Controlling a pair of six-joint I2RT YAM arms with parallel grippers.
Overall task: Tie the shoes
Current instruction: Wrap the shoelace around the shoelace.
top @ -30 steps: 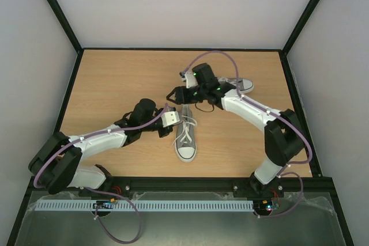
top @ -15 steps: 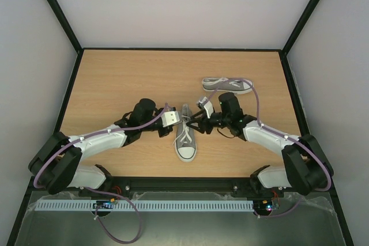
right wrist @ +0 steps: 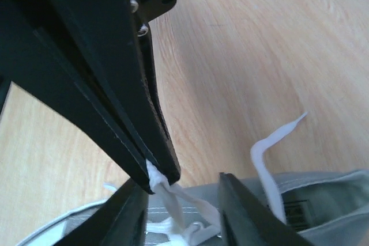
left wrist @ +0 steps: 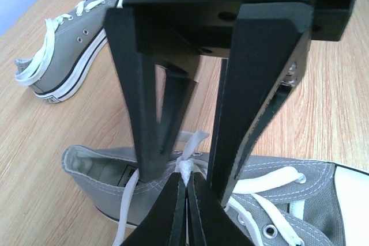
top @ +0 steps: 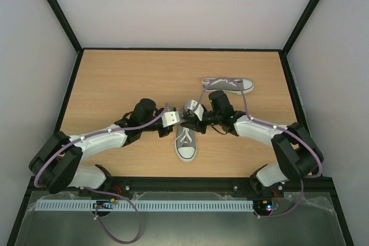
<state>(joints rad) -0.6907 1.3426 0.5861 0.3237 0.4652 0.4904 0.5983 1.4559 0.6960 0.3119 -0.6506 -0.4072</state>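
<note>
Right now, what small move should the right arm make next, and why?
Probably close the right gripper on the lace. The left gripper pinches it shut above the shoe, and the right fingers stand apart on either side.

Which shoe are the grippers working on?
The nearer shoe, in the middle; the left gripper pinches its lace. The other shoe lies untouched farther back.
</note>
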